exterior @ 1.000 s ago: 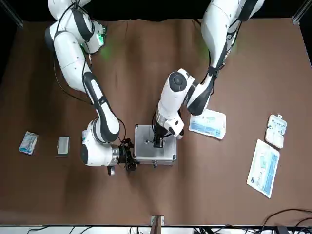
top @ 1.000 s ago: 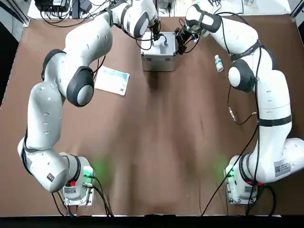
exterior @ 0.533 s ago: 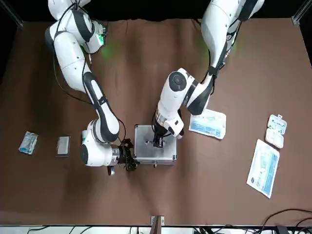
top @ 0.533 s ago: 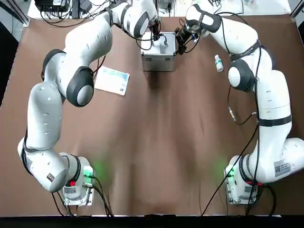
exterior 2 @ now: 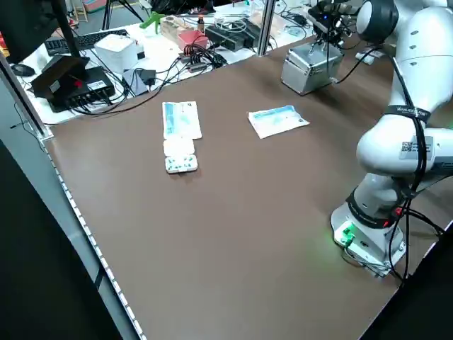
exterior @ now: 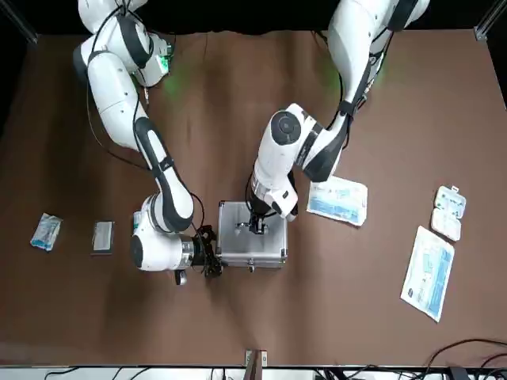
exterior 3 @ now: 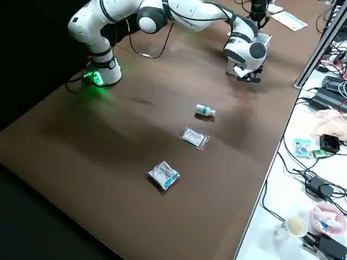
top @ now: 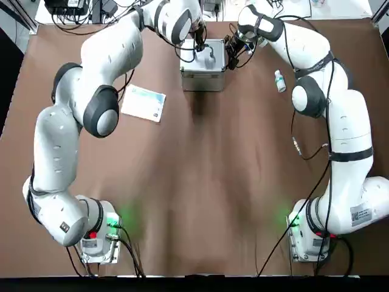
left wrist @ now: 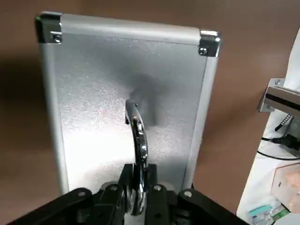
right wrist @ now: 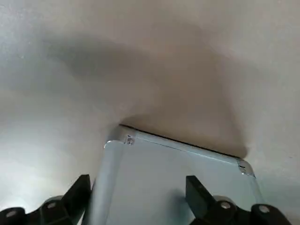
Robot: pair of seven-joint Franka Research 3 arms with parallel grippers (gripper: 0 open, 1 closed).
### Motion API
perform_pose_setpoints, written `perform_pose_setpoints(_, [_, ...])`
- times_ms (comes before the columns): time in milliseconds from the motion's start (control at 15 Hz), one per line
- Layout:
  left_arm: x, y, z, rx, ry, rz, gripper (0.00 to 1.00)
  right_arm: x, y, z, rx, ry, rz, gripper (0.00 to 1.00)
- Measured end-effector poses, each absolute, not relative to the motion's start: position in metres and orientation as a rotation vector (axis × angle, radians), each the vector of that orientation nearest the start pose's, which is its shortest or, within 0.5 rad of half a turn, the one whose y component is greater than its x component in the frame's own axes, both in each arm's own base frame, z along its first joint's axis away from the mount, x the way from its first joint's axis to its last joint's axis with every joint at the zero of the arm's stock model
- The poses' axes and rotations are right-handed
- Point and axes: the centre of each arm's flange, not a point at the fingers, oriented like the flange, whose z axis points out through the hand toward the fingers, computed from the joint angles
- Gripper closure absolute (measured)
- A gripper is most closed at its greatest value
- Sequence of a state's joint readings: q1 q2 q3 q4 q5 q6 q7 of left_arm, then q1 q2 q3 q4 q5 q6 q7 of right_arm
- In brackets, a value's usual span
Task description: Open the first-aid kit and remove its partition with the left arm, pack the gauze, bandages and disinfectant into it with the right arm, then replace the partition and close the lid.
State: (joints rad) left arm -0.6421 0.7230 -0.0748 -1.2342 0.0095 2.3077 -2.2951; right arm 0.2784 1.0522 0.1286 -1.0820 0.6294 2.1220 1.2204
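The silver first-aid kit [top: 203, 59] stands at the far middle of the table. Its lid [left wrist: 93, 108] lies flat on the case, and the loop handle [left wrist: 136, 126] stands upright. My left gripper [left wrist: 137, 199] is above the lid, shut on that handle; it also shows in the front view [exterior: 257, 227]. My right gripper [top: 231, 52] is at the kit's right side, low by the table, open, with the case wall [right wrist: 173, 183] between its fingers. The disinfectant [top: 279, 81] lies right of the kit. Two small packets [exterior: 46, 231] [exterior: 103, 236] lie farther right.
A flat blue-white packet [top: 143, 102] lies left of the kit. Farther left are a long flat packet [exterior: 428, 272] and a white blister pack [exterior: 449, 212]. Cables and boxes crowd the bench beyond the table's far edge [exterior 2: 212, 71].
My left gripper has risen slightly with the handle in it. The right gripper and the kit stay where they were.
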Motion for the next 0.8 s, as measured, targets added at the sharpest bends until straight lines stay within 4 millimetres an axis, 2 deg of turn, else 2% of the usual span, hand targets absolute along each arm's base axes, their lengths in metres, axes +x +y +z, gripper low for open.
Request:
perform_pose_setpoints(467, [0.578,-0.502,0.403,2.013,2.024,-0.046,0.85,0.717,0.3,0.188,-2.151,1.513,0.65,0.1])
perform_pose_setpoints(800, [0.565,-0.506,0.412,2.063,2.037,-0.067,0.86,0.717,0.3,0.188,-2.151,1.512,0.653,0.1])
